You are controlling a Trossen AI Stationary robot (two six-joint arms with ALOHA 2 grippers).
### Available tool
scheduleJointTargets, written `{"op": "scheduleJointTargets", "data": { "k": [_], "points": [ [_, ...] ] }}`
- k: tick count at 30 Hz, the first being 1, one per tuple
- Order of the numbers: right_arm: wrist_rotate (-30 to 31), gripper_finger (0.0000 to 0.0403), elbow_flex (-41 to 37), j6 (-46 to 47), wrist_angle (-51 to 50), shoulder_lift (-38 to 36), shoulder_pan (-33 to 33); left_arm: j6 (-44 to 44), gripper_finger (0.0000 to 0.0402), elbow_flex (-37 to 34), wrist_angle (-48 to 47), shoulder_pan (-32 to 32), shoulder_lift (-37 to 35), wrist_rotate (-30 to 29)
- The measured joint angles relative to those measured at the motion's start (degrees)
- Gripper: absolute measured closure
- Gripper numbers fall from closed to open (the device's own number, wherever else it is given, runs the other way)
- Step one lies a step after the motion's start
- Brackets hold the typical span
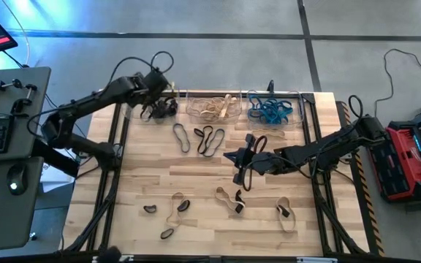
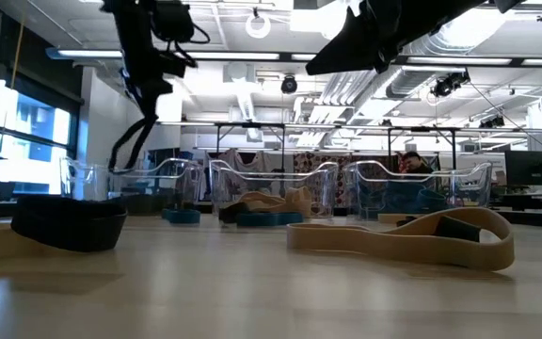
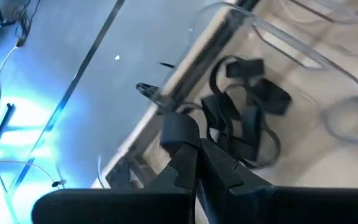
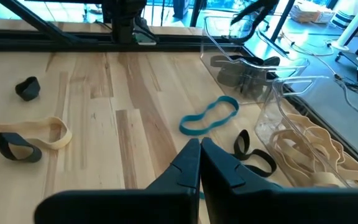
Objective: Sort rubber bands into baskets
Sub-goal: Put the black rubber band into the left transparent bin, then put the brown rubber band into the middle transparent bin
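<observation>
Left gripper (image 1: 154,109) fingers closed on a black band, over far-left clear plastic basket (image 1: 132,111) holding black bands.

Right gripper (image 1: 241,166) fingers together, empty, mid-table.

Thin blue rubber band (image 4: 208,116) lies just ahead of it, long axis slanting toward the baskets; right arm nearer.

High view overhead, angled down; low view tabletop-level, facing baskets (image 2: 262,193); wrist views close, sharing baskets.

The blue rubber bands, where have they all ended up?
In the high view most blue rubber bands lie piled in the rightmost basket at the table's far edge, beside the middle basket of tan bands. The right wrist view shows two blue bands loose on the table.
</observation>
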Motion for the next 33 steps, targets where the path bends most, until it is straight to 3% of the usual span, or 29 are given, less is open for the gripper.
{"op": "scheduleJointTargets", "data": {
  "k": [8, 13, 17, 27, 33],
  "points": [
    [0.0, 0.0403, 0.0, -0.3, -0.6, 0.0, 0.0, 3.0, 0.0401, 0.0, 4.3, 4.9, 8.4, 5.8],
    [0.0, 0.0403, 0.0, -0.5, -1.0, 0.0, 0.0, 3.1, 0.0395, 0.0, 5.1, 4.7, 14.0, 6.6],
    [0.0, 0.0403, 0.0, -0.5, -1.4, 0.0, 0.0, 3.7, 0.0367, 0.0, 5.8, 3.4, 16.2, 8.2],
    [0.0, 0.0403, 0.0, -0.5, -1.9, 0.0, 0.0, 4.6, 0.0264, 0.0, 7.6, -0.8, 11.4, 9.9],
    [0.0, 0.0403, 0.0, -0.4, -2.2, 0.0, 0.0, 3.0, 0.0229, -0.1, 8.0, -3.1, 7.1, 18.1]
  ]
}}
